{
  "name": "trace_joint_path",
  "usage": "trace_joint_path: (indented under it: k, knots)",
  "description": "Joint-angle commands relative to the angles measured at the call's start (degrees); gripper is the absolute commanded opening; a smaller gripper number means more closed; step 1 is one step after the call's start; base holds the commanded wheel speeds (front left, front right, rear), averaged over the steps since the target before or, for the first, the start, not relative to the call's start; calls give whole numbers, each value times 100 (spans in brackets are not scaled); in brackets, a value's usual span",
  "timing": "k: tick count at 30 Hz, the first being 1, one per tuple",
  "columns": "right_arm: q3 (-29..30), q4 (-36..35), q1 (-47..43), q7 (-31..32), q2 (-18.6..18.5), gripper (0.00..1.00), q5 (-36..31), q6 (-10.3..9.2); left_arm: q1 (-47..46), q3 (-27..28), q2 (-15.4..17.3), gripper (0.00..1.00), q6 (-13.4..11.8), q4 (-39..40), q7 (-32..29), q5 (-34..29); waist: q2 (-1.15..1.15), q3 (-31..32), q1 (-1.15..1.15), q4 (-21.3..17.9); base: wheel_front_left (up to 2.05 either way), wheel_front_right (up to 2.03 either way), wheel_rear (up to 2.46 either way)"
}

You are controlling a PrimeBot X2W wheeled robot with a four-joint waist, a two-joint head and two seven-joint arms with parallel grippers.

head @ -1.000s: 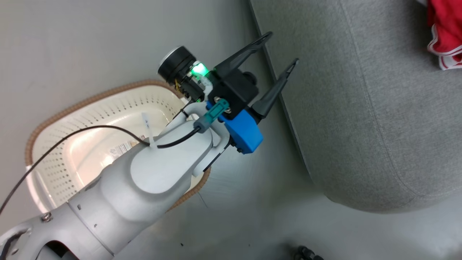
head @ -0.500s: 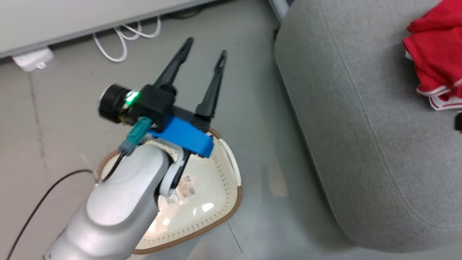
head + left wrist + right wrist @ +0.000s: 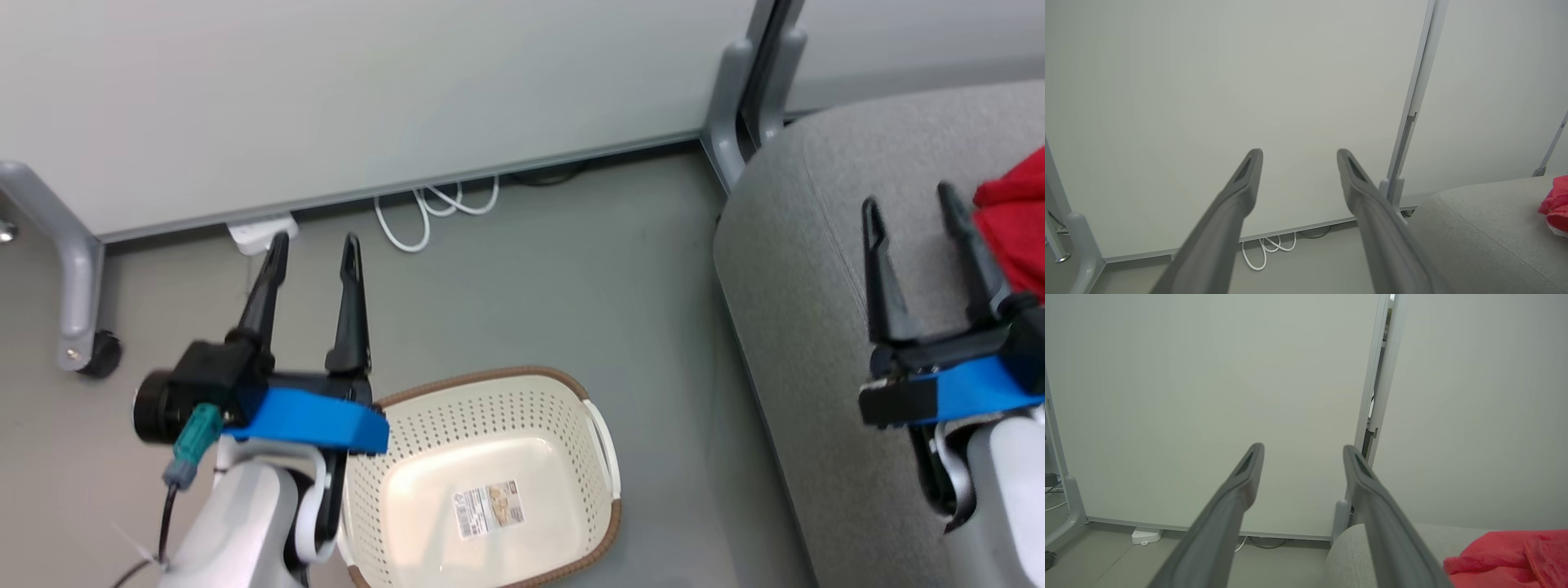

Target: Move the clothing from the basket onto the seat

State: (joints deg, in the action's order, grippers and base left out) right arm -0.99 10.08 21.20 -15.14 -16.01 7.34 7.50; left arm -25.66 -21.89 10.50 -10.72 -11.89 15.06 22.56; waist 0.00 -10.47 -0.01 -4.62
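Observation:
The cream basket (image 3: 490,392) with its brown rim stands on the floor at the lower middle of the head view, holding just a label on its bottom. The red clothing (image 3: 1016,224) lies on the grey seat (image 3: 800,269) at the right edge; the wrist views show the clothing (image 3: 1555,204) (image 3: 1511,555) on the seat (image 3: 1478,228) (image 3: 1351,551) too. My left gripper (image 3: 314,245) is open and holds nothing, up in the air left of the basket. Over the seat, beside the red cloth, my right gripper (image 3: 910,200) stands open with nothing in it.
A pale partition wall (image 3: 367,90) with grey posts (image 3: 739,90) runs along the back. White cables (image 3: 433,208) and a power strip (image 3: 261,233) lie at its foot. A wheeled frame leg (image 3: 73,269) stands at the far left. Grey floor surrounds the basket.
The head camera has swung up and levelled, bringing the wall and the whole basket into view. My left gripper now points straight up the picture, and my right gripper has come into view over the seat.

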Motion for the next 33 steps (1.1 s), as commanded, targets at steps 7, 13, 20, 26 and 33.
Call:
trace_joint_path:
  k: [7,13,20,26,33]
  knots:
    - [-141,200,-757,1,222,100,117,-3,1031,745,-333,100,423,73,16,-343,0,665,1,361,0,0,0]
    - [-81,261,-1198,1,400,100,119,-2,1524,1202,-535,100,778,39,16,-539,0,927,1,431,0,0,0]
    - [-80,277,-1518,1,555,100,112,-2,1828,1485,-679,100,1024,2,16,-727,0,1069,1,490,0,0,0]
    - [-31,330,-1774,1,710,100,144,-3,2034,1630,-740,100,1188,-64,16,-826,0,1162,1,546,0,0,0]
    - [15,345,-1958,1,816,100,124,-2,2141,1648,-755,100,1228,-144,16,-781,0,1221,1,564,0,0,0]
